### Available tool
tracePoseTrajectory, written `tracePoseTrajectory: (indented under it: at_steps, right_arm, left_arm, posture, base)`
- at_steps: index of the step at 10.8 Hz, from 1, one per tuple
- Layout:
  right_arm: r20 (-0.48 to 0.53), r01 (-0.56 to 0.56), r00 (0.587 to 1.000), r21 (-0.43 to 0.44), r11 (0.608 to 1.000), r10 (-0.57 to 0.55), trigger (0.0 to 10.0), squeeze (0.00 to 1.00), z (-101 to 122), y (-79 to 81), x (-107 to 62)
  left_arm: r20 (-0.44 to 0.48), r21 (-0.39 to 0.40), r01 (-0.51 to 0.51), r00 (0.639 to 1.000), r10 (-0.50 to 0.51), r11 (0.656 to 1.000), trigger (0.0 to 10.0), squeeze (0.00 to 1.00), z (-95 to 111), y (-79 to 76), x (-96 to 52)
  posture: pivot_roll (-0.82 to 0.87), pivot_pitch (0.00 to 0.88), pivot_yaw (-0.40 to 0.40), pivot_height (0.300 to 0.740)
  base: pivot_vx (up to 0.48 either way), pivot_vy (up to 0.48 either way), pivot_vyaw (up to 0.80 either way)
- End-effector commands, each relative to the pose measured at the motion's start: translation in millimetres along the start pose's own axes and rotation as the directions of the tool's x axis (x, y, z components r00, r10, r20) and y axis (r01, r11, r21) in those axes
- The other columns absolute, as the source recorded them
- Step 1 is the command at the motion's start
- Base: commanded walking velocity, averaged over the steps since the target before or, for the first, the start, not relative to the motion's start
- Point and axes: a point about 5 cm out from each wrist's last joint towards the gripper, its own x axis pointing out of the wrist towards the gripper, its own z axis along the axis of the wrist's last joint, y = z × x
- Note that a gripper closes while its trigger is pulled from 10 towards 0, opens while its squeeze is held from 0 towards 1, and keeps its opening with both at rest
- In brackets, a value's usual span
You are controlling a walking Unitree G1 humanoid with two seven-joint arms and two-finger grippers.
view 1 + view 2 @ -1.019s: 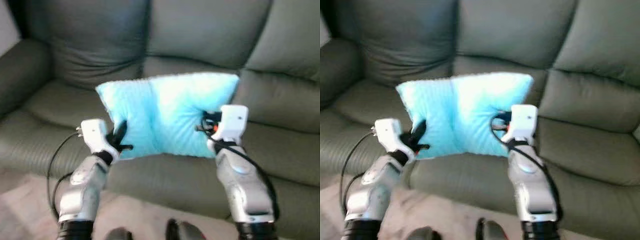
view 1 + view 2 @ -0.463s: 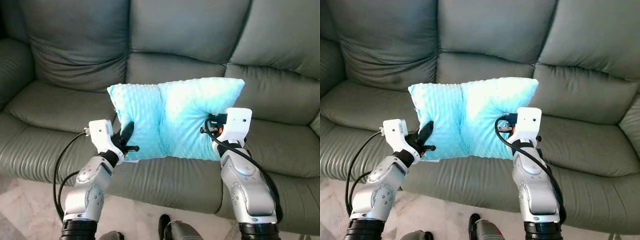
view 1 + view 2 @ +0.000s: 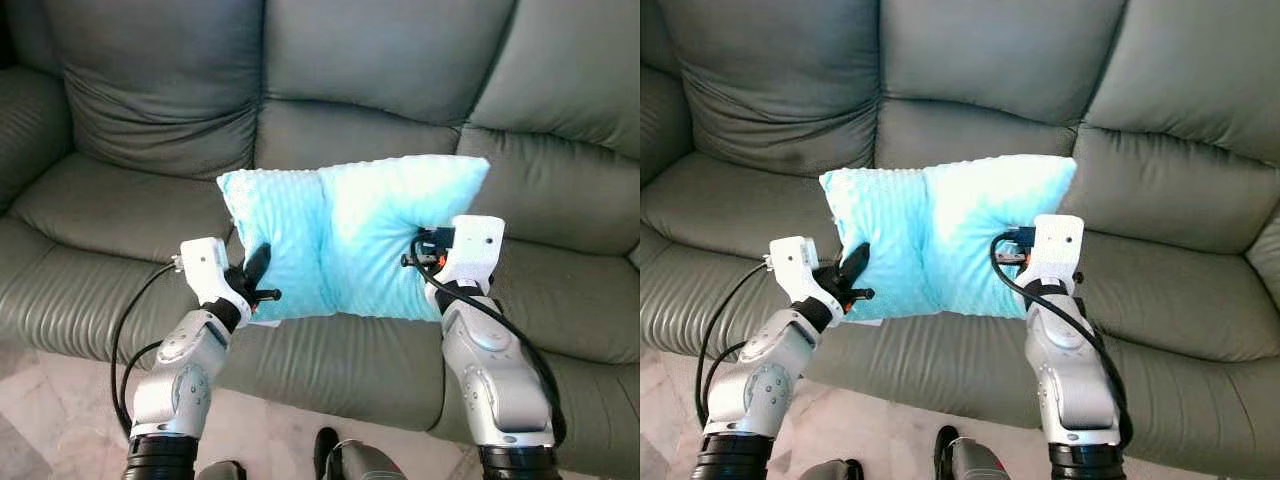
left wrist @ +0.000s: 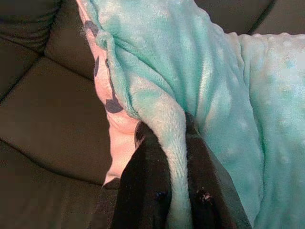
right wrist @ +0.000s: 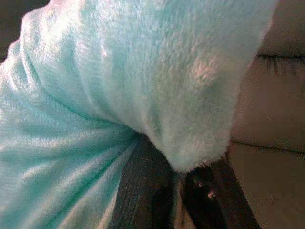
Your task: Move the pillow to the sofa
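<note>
Little has changed over the last half second: the pillow (image 3: 350, 238) remains held above the sofa (image 3: 140, 210) seat. Its long axis runs left to right. The left gripper (image 3: 258, 280) pinches its near left edge, and the right gripper (image 3: 418, 250) is clamped on its near right edge.

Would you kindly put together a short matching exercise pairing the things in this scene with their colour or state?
Things:
1. pillow
2. sofa
3. left gripper
4. cable

Descriptions:
A. dark grey-green leather
B. shut on the pillow's left edge
C. light turquoise, held up by both grippers
D. black, looping beside the left arm

Pairs: 1-C, 2-A, 3-B, 4-D
</note>
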Motion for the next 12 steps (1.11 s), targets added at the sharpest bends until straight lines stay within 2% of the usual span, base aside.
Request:
tracePoseTrajectory:
  at_steps: [1, 7, 12]
  right_arm:
    - [0.000, 0.003, 1.000, -0.003, 1.000, -0.003, 10.0, 0.00, 0.9, -2.0, -0.9]
    - [-0.009, -0.004, 1.000, -0.012, 1.000, 0.004, 10.0, 0.00, -0.2, -2.3, -0.2]
    - [-0.027, -0.005, 1.000, -0.014, 1.000, 0.005, 10.0, 0.00, -2.4, -1.6, -0.4]
  left_arm:
    - [-0.010, -0.003, 0.018, 1.000, -0.018, 1.000, 10.0, 0.00, -0.6, -3.9, 1.0]
    - [-0.037, 0.002, 0.028, 0.999, -0.028, 1.000, 10.0, 0.00, -4.1, -6.0, 1.0]
    - [-0.069, -0.002, 0.065, 0.996, -0.065, 0.998, 10.0, 0.00, -6.9, -10.6, 0.7]
  posture:
    - [-0.09, 0.206, -0.074, 0.740]
    - [-0.08, 0.203, -0.078, 0.740]
    - [-0.08, 0.212, -0.079, 0.740]
  base:
    - [0.000, 0.480, 0.00]
    - [0.000, 0.476, 0.00]
    - [0.000, 0.052, 0.00]
